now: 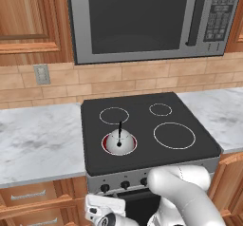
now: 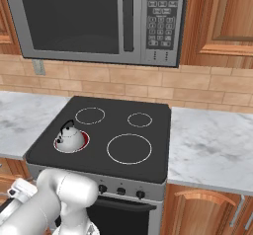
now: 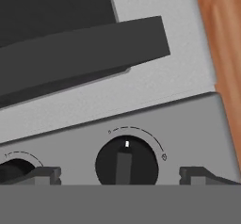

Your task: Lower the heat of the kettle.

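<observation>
Kettle [image 1: 119, 142]: small white-grey dome, thin black upright handle, black dot on top; on the front-left burner, over a red glowing ring.
Stove top [image 1: 142, 125]: flat matte black glass, white circle outlines marking four burners of differing width.
Front panel [image 3: 188, 124]: smooth grey metal, row of round black knobs along it.
Knob [image 3: 126, 161]: black disc with raised bar and small white tick at the upper end, thin arc scale around it; lower part hidden by the grey gripper body.
Gripper [image 3: 120, 175]: spread wide, nothing between the tips; knob centred in the gap, contact not discernible.
Finger tips [image 3: 40, 175]: dark, blocky, one each side of the knob.
Second knob [image 3: 12, 169]: partly hidden behind the left tip.
Oven handle [image 3: 84, 53]: dark flat bar, seen from the hand camera, tilted.
Counter [image 1: 38, 139]: grey-veined marble either side.
Microwave [image 1: 142, 16]: steel frame, dark door, top cut off.
Cabinets [image 2: 217, 17]: warm wood, panelled.
</observation>
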